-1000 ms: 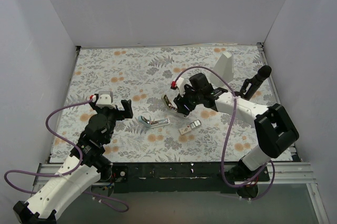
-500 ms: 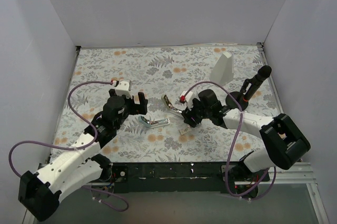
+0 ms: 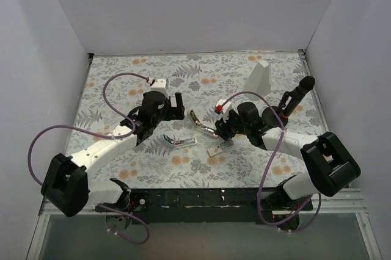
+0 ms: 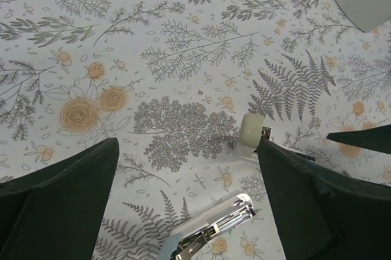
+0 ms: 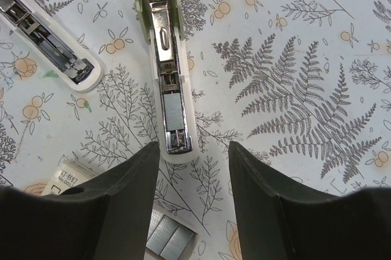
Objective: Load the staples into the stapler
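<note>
The light blue stapler [image 3: 178, 143] lies open on the floral mat, silver channel up; it also shows at the bottom of the left wrist view as the stapler [image 4: 211, 231] and at the top left of the right wrist view as the stapler [image 5: 58, 49]. The staples [image 3: 216, 150] sit in their small cream box, with silver strips of staples [image 5: 171, 235] low between my right fingers. My left gripper [image 3: 174, 106] hangs open above the mat beyond the stapler, holding nothing. My right gripper [image 3: 225, 130] is open over the staples box, nothing between its fingers [image 5: 128, 199].
A beige stapler [image 3: 201, 122] lies open between the two grippers, its channel [image 5: 173, 110] holding a strip. A tall white wedge block [image 3: 259, 77] stands at the back right, with a black cylindrical handle [image 3: 297, 94] beside it. White walls enclose the mat.
My left arm has swung forward and to the right, reaching over the mat near the staplers. My right gripper has drawn back toward the near edge over the staples box and narrowed slightly.
</note>
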Motion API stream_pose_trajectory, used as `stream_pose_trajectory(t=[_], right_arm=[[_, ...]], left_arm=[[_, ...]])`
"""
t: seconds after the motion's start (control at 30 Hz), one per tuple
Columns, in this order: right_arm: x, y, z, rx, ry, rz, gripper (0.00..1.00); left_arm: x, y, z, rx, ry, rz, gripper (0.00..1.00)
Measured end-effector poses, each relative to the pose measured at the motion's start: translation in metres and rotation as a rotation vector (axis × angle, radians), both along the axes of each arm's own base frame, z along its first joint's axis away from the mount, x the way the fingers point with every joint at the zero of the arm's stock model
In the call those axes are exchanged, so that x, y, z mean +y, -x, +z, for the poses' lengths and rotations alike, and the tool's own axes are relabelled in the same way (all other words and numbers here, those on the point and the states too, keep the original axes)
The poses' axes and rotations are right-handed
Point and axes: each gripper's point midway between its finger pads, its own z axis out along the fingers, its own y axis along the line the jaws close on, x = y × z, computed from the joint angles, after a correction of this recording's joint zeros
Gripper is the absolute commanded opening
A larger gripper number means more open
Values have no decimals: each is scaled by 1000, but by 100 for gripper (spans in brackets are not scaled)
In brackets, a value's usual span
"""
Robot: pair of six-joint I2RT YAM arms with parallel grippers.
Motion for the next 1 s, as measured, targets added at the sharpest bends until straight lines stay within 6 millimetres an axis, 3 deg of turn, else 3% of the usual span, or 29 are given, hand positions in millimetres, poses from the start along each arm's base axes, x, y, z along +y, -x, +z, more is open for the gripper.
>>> stream_pose_trajectory(t=[0.37, 0.63, 1.0], right_arm=[[6, 10, -19, 65, -2, 55, 52], [10, 5, -14, 33, -19, 61, 49], [12, 7, -23, 46, -12, 87, 39]], left_arm=[[-34, -25, -23, 82, 24, -50, 89], [-47, -28, -48, 144, 25, -86, 80], [-56, -25, -47, 158, 56, -131, 74]])
